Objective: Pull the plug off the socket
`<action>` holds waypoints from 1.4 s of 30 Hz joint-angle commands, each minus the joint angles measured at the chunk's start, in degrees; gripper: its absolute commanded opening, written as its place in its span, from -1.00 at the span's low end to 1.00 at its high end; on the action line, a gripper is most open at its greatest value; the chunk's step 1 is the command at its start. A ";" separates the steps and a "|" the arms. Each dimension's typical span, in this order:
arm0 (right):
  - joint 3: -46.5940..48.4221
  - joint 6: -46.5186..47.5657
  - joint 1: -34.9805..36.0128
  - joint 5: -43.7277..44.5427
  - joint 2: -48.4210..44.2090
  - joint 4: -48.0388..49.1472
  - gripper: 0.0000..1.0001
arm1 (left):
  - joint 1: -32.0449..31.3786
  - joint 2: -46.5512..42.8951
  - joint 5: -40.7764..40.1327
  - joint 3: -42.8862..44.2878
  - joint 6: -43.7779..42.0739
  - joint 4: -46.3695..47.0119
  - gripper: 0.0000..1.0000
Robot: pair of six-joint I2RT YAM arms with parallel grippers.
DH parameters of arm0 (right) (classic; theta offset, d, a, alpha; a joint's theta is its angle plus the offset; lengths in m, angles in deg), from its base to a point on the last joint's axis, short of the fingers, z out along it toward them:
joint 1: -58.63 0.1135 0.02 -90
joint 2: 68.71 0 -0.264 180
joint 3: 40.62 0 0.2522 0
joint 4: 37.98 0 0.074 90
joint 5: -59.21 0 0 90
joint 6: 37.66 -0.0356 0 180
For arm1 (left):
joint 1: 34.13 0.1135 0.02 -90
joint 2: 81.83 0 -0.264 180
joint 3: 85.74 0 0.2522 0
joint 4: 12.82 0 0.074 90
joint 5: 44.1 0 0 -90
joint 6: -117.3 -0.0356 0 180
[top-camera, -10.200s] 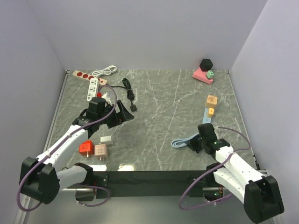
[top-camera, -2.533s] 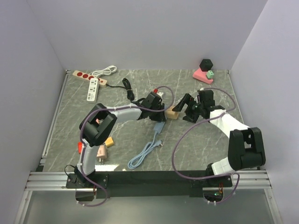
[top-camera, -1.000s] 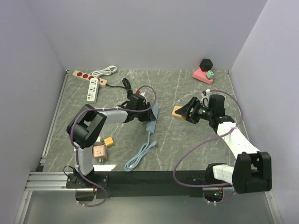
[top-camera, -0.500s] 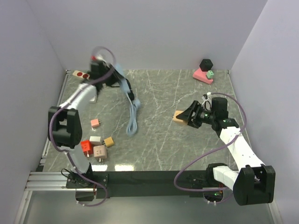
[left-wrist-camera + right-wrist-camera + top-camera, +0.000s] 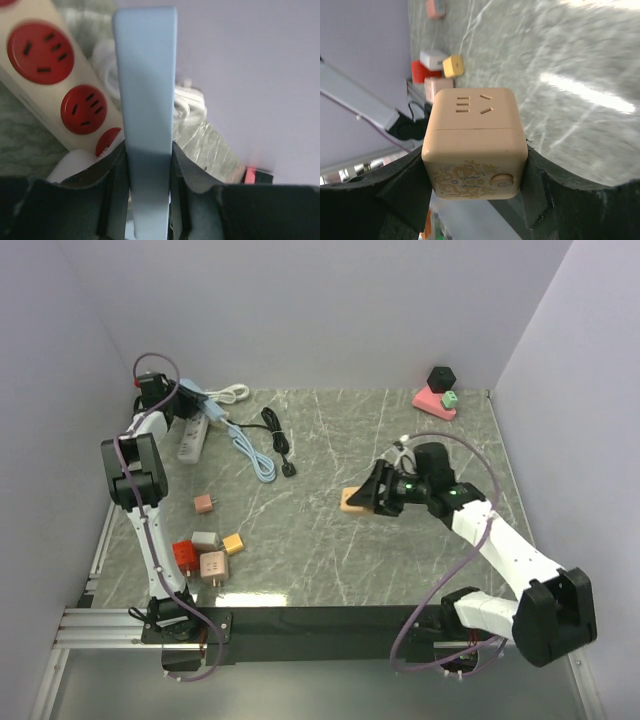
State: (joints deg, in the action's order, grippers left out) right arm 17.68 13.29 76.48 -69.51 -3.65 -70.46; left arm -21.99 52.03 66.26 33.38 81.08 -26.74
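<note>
Clamping pale-blue flat socket (image 5: pixel 145 75) in left gripper (image 5: pixel 146 165), peach cube plug (image 5: pixel 475 120) in right gripper (image 5: pixel 475 175); already apart, so release next.

Non-task items — positions by gripper
Beige power strip (image 5: pixel 60 82) with red outlets just beside left gripper (image 5: pixel 147 160); black cable (image 5: pixel 271 422) near it — adapter cubes (image 5: pixel 215 562) well left of right gripper (image 5: pixel 368 498), pink block (image 5: pixel 433 403) beyond.

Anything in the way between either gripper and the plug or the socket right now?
Nothing visible. The left gripper is closed on the blue socket, beside the power strip at the far left. The right gripper is closed on the tan plug cube. Plug and socket are well apart.
</note>
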 commanded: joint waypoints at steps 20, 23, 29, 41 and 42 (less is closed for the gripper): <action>57.75 -0.50 32.24 8.92 62.27 -3.24 -1.00 | 1.48 -47.44 8.55 -31.07 -7.46 -6.86 0.99; 65.57 -0.94 35.05 9.28 67.98 -7.28 -0.57 | 1.48 -58.67 9.17 -39.76 -9.39 -9.75 0.99; 72.01 -0.33 38.84 5.96 71.27 -10.11 0.18 | 1.57 -71.09 9.26 -48.40 -10.80 -13.10 0.99; 33.62 1.95 26.75 12.79 32.64 -0.88 0.90 | 1.31 -79.02 11.37 -51.48 -10.54 -16.01 0.99; 30.30 2.91 24.45 14.53 29.89 -1.92 0.89 | 0.78 -78.93 11.54 -51.48 -10.54 -16.01 0.99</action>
State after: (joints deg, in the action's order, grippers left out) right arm 52.72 14.17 108.39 -59.57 38.05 -75.62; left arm -20.52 -26.00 76.01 -17.70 71.49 -42.81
